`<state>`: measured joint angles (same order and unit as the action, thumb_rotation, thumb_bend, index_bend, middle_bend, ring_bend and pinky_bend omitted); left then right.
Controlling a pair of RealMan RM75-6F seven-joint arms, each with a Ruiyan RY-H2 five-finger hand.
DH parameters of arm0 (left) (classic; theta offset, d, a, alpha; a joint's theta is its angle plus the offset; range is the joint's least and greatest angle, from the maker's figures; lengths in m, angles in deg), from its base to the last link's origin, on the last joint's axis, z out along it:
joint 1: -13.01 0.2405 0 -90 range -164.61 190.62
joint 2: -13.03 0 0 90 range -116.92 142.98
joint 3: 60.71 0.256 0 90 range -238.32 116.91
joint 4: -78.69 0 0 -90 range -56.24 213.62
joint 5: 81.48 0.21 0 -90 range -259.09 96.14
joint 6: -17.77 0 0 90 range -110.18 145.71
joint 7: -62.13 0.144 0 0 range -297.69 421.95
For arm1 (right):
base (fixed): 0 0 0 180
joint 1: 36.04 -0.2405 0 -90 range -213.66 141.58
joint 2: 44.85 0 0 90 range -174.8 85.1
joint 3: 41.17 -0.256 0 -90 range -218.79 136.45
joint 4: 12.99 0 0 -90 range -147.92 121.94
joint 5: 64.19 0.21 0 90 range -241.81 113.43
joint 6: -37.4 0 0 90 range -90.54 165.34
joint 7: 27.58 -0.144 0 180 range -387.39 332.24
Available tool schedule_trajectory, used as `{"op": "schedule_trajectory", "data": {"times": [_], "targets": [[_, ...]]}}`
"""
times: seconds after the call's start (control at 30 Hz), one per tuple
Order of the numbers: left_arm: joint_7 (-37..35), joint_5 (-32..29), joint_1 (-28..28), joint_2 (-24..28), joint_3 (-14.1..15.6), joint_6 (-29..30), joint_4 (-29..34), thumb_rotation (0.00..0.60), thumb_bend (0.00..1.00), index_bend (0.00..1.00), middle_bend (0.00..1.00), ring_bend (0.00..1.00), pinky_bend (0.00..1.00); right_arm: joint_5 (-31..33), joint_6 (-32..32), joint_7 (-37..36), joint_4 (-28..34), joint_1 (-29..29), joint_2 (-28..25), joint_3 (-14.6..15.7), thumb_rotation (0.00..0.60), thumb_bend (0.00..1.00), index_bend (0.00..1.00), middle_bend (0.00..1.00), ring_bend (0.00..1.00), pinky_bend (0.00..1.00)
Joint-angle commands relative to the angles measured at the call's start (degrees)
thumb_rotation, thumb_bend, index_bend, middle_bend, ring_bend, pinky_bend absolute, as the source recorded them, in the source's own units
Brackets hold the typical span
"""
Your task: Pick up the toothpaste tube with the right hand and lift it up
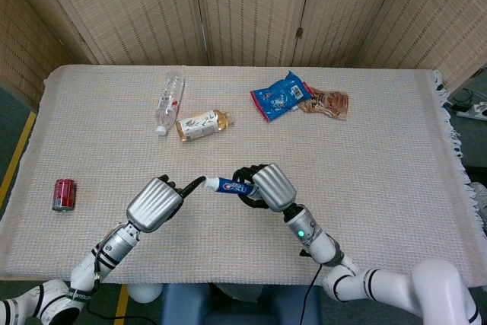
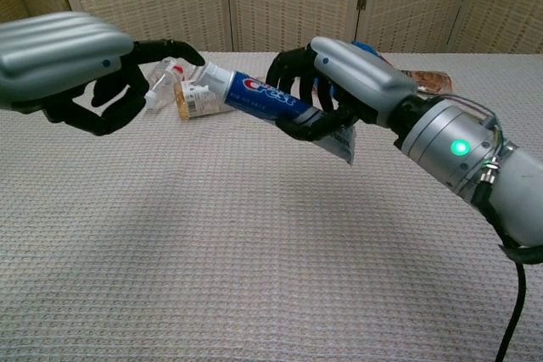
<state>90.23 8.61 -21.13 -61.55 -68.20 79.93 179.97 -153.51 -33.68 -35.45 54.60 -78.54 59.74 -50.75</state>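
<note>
At the far left edge of the head view a small red drink can lies on the woven beige tablecloth, well apart from everything else. Right of it, lower left of centre, the left hand hovers with most fingers curled inward and 1 fingertip stretched out to the white cap end of the tube; the chest view shows it at or just beside the cap, though true contact cannot be told, and the hand holds nothing. Above, in the upper left of centre, a clear plastic water bottle and a white-labelled tea bottle lie on their sides near each other. At centre, the blue and white toothpaste tube hangs clear of the cloth, its shadow showing beneath, gripped around its crimped tail half by the closed fingers of the right hand, cap pointing left, which leaves the cap free. The lift looks essentially done. In the upper right, a blue snack packet lies just beside a brown snack packet.
</note>
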Motion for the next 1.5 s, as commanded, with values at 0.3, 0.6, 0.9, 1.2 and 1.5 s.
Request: {"op": "schedule_trajectory", "data": {"times": [0.3, 0.6, 0.9, 1.2, 1.5], "targets": [[-17.91, -2.90, 1.65, 2.18, -0.55, 3.07, 3.26, 0.600, 0.67, 0.12, 0.61, 0.55, 0.49, -0.48, -1.02, -4.23, 0.83, 1.16, 0.36, 1.15, 0.600, 0.87, 0.65, 0.57, 0.65, 0.67], [-41.13, -1.57, 1.36, 3.46, -2.45, 5.37, 4.09, 0.600, 0.33, 0.10, 0.10, 0.06, 0.03, 0.48, 1.48, -7.96, 5.76, 1.40, 0.02, 1.89, 0.600, 0.87, 0.65, 0.57, 0.65, 0.67], [-48.61, -3.70, -0.32, 1.82, -3.45, 3.68, 5.42, 0.320, 0.17, 0.06, 0.00, 0.00, 0.00, 4.28, 5.80, -8.95, 12.69, 0.80, -0.19, 0.16, 0.600, 0.87, 0.66, 0.58, 0.65, 0.67], [-45.94, -3.23, -1.64, -2.38, -3.63, 4.52, 2.77, 0.003, 0.12, 0.00, 0.00, 0.00, 0.00, 7.55, 8.28, -7.73, 16.66, 0.26, 0.49, -1.80, 0.600, 0.87, 0.66, 0.58, 0.65, 0.68], [-39.82, -3.82, -2.49, -7.00, -3.74, 5.75, 0.27, 0.000, 0.12, 0.00, 0.00, 0.00, 0.00, 9.91, 9.09, -9.41, 18.94, 0.42, 1.82, -3.46, 0.600, 0.87, 0.67, 0.59, 0.66, 0.68]]}}
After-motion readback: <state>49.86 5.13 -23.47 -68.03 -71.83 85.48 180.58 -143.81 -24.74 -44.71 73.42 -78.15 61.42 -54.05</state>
